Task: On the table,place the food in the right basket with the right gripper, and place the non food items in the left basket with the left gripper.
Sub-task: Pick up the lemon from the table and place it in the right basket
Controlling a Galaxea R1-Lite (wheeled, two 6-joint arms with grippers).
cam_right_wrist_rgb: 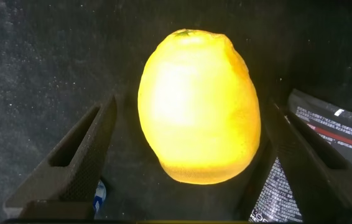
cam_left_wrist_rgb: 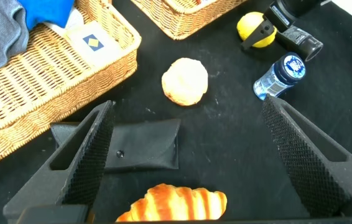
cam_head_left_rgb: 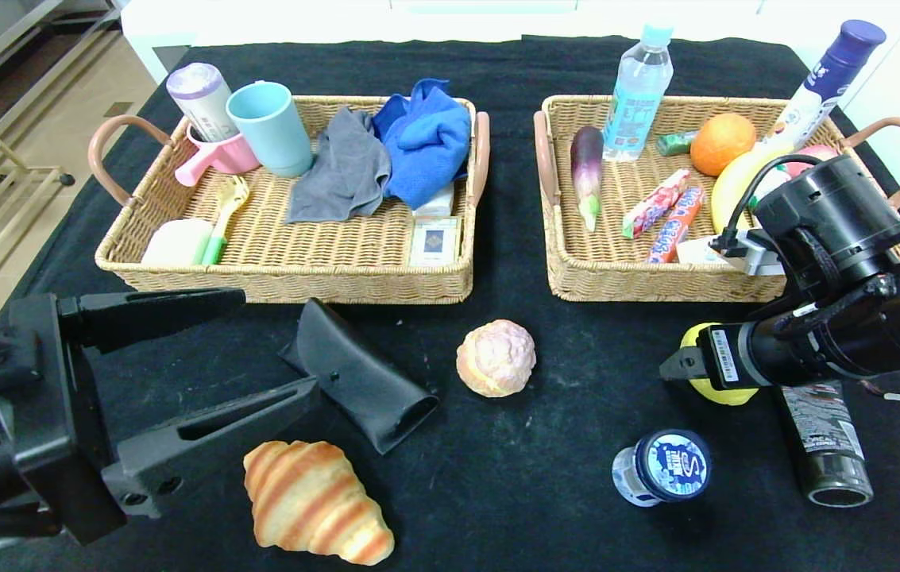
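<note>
r tool (cam_right_wrist_rgb: 188,162) open — straddling lemon (cam_right_wrist_rgb: 198,106), on table (cam_head_left_rgb: 561,445)

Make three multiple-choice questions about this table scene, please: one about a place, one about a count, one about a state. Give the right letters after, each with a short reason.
1. Where does the lemon lie?
A. in the left basket
B. on the table between the open fingers of the right gripper
C. on top of the croissant

2. How many cloths lie in the left basket?
A. none
B. two
C. five

3. What is the state of the left gripper?
A. open, holding nothing
B. shut on the croissant
C. shut on the cream puff

Answers:
1 B: the right wrist view shows the lemon on the black table, with the right gripper open, one finger on each side of it.
2 B: one grey cloth and one blue cloth.
3 A: its fingers stand wide apart above the glasses case and the croissant.
</note>
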